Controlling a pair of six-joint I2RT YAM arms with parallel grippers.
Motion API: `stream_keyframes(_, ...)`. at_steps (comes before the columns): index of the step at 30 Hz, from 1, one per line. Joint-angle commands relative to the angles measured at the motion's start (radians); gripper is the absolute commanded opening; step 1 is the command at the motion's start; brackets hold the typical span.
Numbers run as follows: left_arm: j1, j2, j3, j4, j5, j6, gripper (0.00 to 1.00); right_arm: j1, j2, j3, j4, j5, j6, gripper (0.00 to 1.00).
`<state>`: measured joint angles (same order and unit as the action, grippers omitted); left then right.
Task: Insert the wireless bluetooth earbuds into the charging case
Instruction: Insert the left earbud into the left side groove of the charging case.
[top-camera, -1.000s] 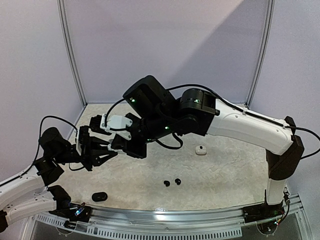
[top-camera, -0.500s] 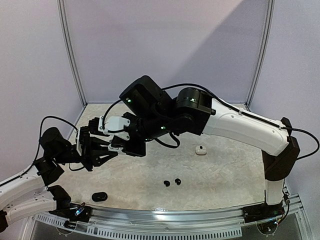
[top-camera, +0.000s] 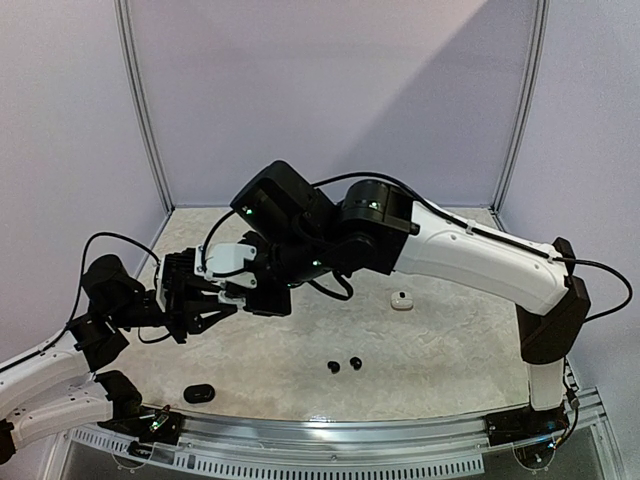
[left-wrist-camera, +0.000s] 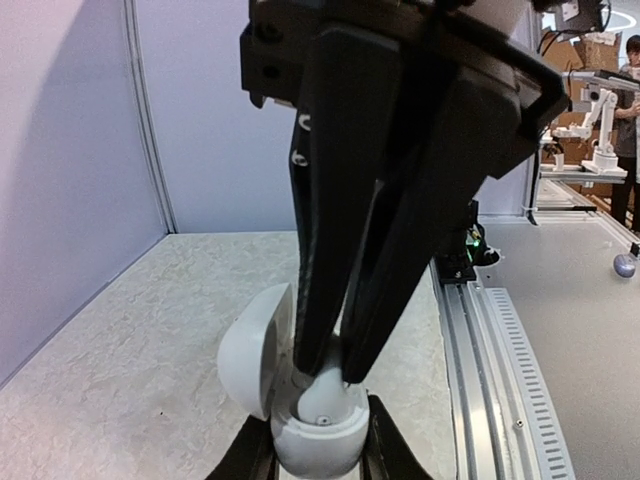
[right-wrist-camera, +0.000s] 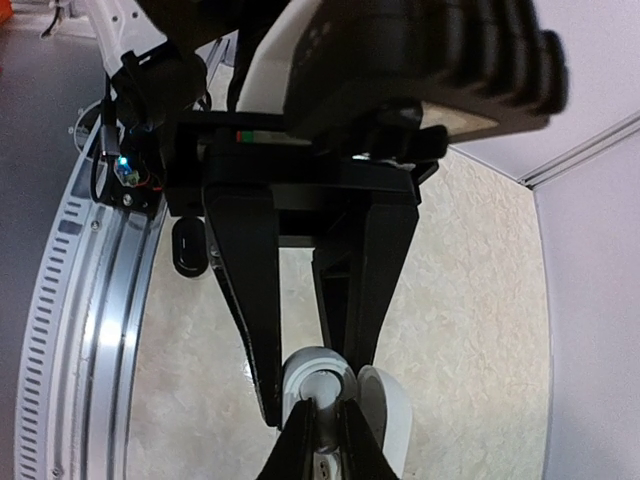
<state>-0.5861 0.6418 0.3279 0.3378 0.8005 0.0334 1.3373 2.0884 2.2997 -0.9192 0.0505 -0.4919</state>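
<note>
My left gripper (left-wrist-camera: 318, 458) is shut on the body of a white charging case (left-wrist-camera: 320, 440), held above the table with its lid (left-wrist-camera: 255, 350) swung open to the left. From above, my right gripper (right-wrist-camera: 326, 425) comes down shut on a white earbud (left-wrist-camera: 326, 398), which sits in the case's well (right-wrist-camera: 292, 375). The two grippers meet at the left of the table (top-camera: 222, 300), and the case is hidden there in the top view. Two glossy black earbuds (top-camera: 343, 364) lie near the front. Another white charging case lies right of centre.
A black charging case (top-camera: 200, 392) lies closed near the front left edge, also showing in the right wrist view as the black case (right-wrist-camera: 187, 245). The metal rail (top-camera: 330, 432) runs along the front. Purple walls close the back and sides.
The right arm has shifted left and lower toward the left gripper, pressing the white earbud down into the held case. The left arm has stayed put.
</note>
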Motion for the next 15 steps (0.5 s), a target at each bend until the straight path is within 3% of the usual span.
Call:
stream_keyframes(1, -0.003, -0.002, 0.014, 0.030, 0.003, 0.005, 0.00, 0.008, 0.045, 0.025, -0.045, 0.025, -0.018, 0.13)
stream_keyframes(15, -0.003, -0.001, 0.003, 0.018, -0.034, -0.024, 0.00, 0.007, -0.016, 0.038, 0.014, -0.007, 0.022, 0.22)
